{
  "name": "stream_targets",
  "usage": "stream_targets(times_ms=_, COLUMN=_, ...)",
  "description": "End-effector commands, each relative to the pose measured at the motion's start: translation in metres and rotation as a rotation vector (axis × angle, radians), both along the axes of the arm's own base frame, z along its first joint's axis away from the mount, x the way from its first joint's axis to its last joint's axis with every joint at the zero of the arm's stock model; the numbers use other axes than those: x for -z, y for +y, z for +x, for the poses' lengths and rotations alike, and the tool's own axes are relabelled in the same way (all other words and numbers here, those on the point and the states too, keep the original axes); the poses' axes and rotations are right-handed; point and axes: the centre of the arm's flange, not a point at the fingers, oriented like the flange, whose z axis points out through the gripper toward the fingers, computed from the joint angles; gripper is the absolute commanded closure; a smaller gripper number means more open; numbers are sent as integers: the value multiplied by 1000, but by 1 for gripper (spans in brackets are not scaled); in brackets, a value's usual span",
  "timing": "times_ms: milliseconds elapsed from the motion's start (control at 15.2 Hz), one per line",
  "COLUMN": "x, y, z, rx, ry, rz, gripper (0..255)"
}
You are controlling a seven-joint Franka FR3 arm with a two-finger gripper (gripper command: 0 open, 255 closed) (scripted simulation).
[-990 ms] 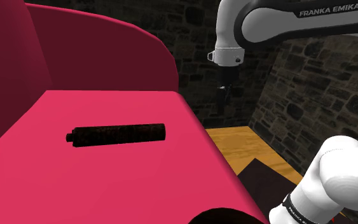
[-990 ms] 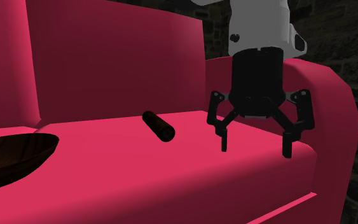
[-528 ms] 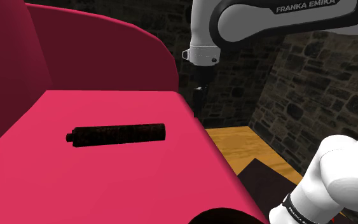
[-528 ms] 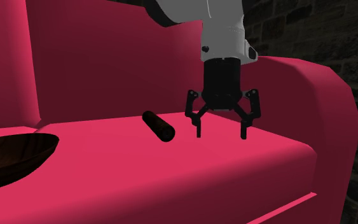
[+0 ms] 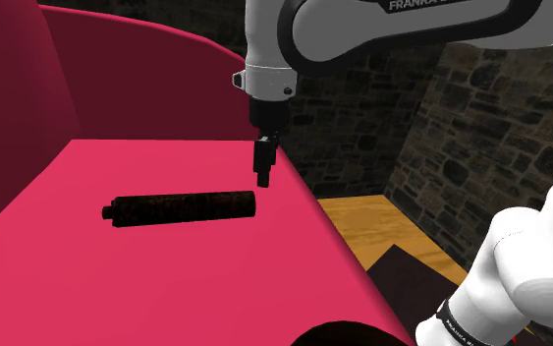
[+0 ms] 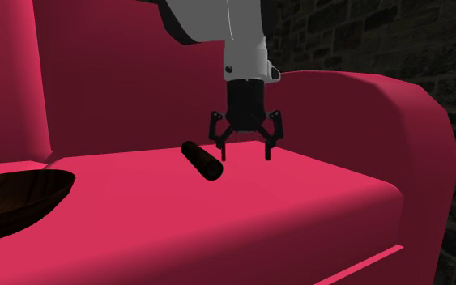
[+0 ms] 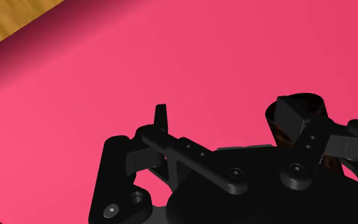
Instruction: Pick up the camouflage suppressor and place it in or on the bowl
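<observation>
our gripper [image 6: 246, 152] spread, empty, hovering over sofa seat [image 5: 215, 285]. suppressor [image 5: 181, 207] lies flat on seat, long axis across shoulder view; we hang just off its end at that view's right. bowl [image 6: 15, 198] well apart.

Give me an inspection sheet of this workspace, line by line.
Surface: pink sofa seat, with the backrest behind it.
Job's things: dark suppressor lying flat on the seat; dark bowl on the seat, apart from it.
Clutter: nothing seen.
Grippers: gripper open, empty, over the seat near one end of the suppressor.
Cables: nothing seen.
Surroundings: stone wall, wooden floor.
</observation>
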Motion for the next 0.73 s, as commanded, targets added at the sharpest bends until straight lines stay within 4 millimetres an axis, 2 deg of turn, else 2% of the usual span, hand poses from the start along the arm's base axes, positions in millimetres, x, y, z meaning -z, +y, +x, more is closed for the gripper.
stream_targets(times_ms=0, x=1, y=27, z=5, rx=-47, ry=-10, rz=11, gripper=0)
stream_targets(times_ms=660, x=-6, y=151, z=6, rx=-276, ry=-60, rz=60, gripper=0)
